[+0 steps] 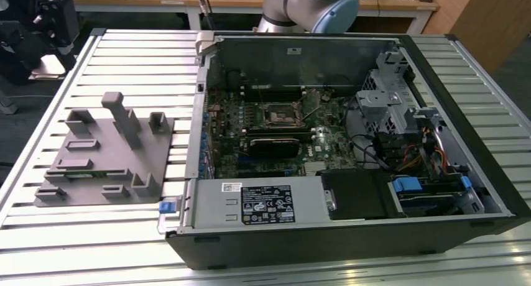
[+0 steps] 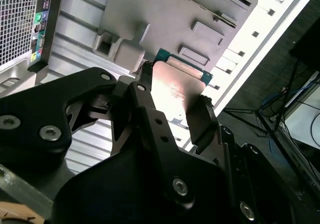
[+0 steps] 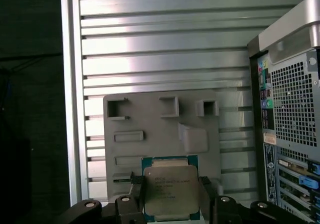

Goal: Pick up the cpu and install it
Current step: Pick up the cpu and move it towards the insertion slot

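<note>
The gripper [image 3: 171, 186] has its jaws clenched on opposite edges of the cpu [image 3: 170, 194], over the grey fixture [image 3: 150, 121].

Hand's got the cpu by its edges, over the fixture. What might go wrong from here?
The hand pinches the cpu by two thin edges only, so it may slip or tilt. The socket lies deep in the case, with cables and a drive cage nearby; the hand might snag going in.

Slotted aluminium table top [image 1: 124, 56], pale wooden desk [image 1: 232, 0] beyond it, wooden panel [image 1: 489, 18] at the exterior view's right, dark floor [image 1: 17, 137] around the table, loose cables [image 2: 280, 101] on the floor
</note>
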`<state>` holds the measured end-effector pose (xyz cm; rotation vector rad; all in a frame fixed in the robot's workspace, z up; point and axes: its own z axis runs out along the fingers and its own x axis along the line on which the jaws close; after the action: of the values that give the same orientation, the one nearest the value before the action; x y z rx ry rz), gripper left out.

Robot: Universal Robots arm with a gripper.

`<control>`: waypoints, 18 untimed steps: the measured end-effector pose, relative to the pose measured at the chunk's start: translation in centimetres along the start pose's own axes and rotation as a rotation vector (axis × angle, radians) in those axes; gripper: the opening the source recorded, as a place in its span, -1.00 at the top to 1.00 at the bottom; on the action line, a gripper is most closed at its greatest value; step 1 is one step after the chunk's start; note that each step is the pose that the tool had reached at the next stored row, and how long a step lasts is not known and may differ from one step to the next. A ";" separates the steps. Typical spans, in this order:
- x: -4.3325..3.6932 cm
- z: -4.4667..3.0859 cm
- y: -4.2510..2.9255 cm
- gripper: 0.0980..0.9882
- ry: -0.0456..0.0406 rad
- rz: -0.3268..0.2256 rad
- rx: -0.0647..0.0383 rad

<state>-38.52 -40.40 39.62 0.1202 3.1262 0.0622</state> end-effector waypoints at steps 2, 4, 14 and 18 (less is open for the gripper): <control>-0.33 0.00 0.03 0.04 0.0000 0.000 0.000; -0.68 0.01 0.05 0.04 0.0001 0.000 0.000; -3.34 0.08 0.25 0.04 0.0000 0.000 0.000; -4.36 0.11 0.33 0.04 -0.0001 0.000 0.000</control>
<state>-34.15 -40.39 39.57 0.1203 3.1262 0.0623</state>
